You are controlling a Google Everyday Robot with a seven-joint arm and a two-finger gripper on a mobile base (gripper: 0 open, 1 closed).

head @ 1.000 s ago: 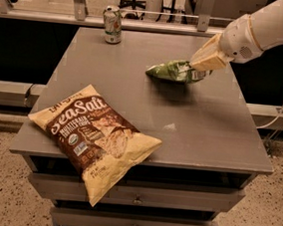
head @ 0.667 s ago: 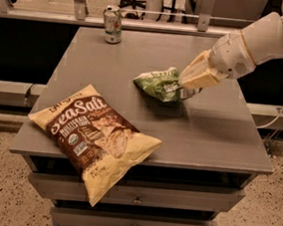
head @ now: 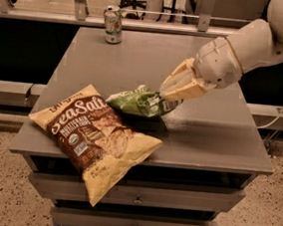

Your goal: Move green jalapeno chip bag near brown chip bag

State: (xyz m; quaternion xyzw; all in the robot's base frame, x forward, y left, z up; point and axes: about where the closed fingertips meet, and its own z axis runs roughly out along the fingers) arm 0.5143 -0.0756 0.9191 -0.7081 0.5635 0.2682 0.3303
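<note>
My pincer (head: 167,98) is clamped on the right end of the small green bag (head: 136,102), reaching in from the right side of the bench (head: 214,137). I hold it by that end so the free end leads toward the big brown bag (head: 96,135), which lies at the front left corner, hanging over the edge. The green bag's left tip is right at the brown bag's upper edge, touching or nearly so; whether it rests on the bench I cannot tell. A second ago I had it out on the right half; since then I've swept it left and forward. The soda can (head: 113,25) at the back hasn't moved.
</note>
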